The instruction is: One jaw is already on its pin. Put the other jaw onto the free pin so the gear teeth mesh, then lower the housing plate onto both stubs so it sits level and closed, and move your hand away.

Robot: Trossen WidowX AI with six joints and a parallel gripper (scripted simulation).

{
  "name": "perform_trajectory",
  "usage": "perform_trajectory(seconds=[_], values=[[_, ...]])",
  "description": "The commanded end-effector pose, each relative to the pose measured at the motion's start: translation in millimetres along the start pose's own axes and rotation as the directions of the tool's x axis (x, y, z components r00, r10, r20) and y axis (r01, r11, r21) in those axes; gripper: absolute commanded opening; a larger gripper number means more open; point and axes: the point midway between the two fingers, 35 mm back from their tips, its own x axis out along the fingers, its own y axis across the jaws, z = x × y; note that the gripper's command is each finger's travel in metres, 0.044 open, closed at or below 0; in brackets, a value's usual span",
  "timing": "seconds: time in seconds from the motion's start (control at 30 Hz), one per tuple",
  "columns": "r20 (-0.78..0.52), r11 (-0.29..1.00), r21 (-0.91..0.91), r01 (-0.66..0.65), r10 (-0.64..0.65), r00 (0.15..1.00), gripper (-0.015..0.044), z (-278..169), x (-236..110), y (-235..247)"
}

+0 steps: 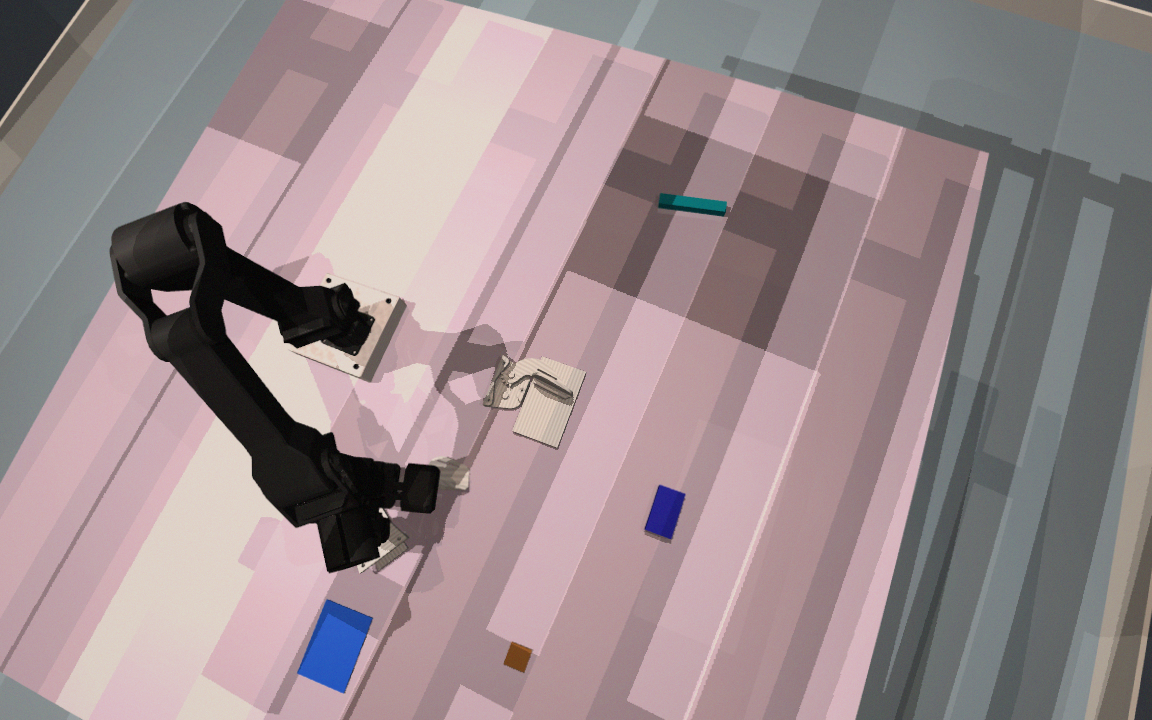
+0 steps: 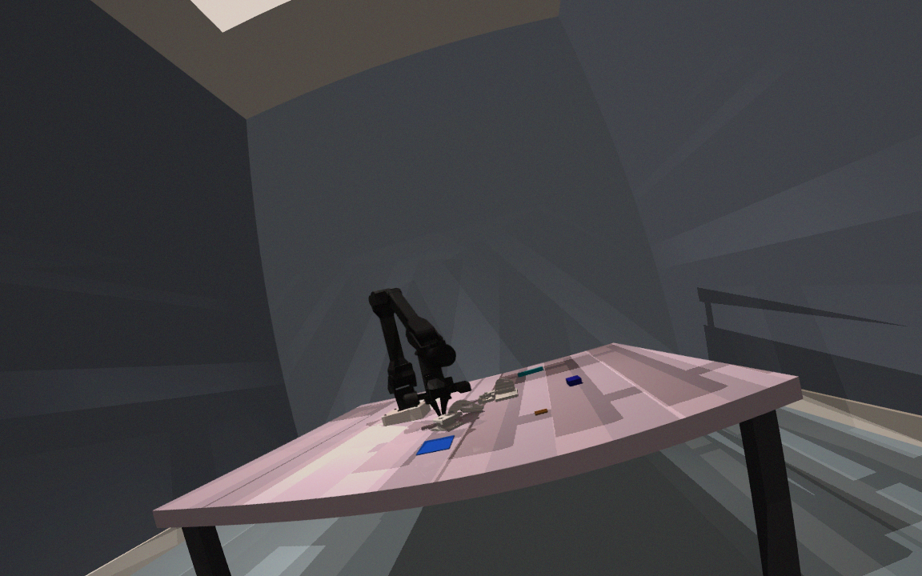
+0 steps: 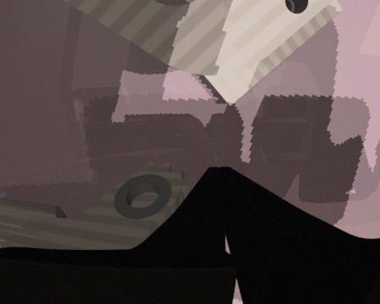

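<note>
My gripper (image 2: pixel 442 414) (image 3: pixel 217 177) is shut and empty, its black fingertips together low over the table; in the top view the arm hides the tips. The pale housing plate (image 1: pixel 396 548) (image 3: pixel 236 86) lies beside them, partly hidden by the arm in the top view; a dark round hole shows near its corner in the wrist view. The loose jaw (image 1: pixel 453 474) (image 3: pixel 97 228), with a dark ring and small teeth, is left of the fingers in the wrist view. The striped base assembly (image 1: pixel 544 428) (image 2: pixel 506 394) carries a curved jaw. Its pins are too small to tell apart.
The arm's mounting block (image 1: pixel 379 344) (image 2: pixel 406 414) stands behind. A blue flat block (image 1: pixel 334 646) (image 2: pixel 435 446) and an orange block (image 1: pixel 517 657) (image 2: pixel 541 411) lie toward the front. A dark blue block (image 1: pixel 665 513) (image 2: pixel 573 380) and a teal bar (image 1: pixel 693 205) (image 2: pixel 530 371) lie farther off.
</note>
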Motion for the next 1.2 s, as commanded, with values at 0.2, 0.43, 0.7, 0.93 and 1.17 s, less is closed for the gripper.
perform_trajectory(seconds=[0.2, 0.43, 0.7, 0.93, 1.17], values=[[-0.015, 0.999, -0.017, -0.034, 0.034, 0.999, 0.0, -1, 4, 26], [-0.015, 0.999, -0.017, -0.035, 0.035, 0.999, 0.0, -1, 4, 37], [-0.016, 0.999, -0.017, -0.035, 0.035, 0.999, 0.0, -3, 4, 49], [-0.017, 0.999, -0.017, -0.036, 0.035, 0.999, 0.0, -4, 5, 60], [-0.018, 0.999, -0.017, -0.036, 0.035, 0.999, 0.0, -6, 6, 72]])
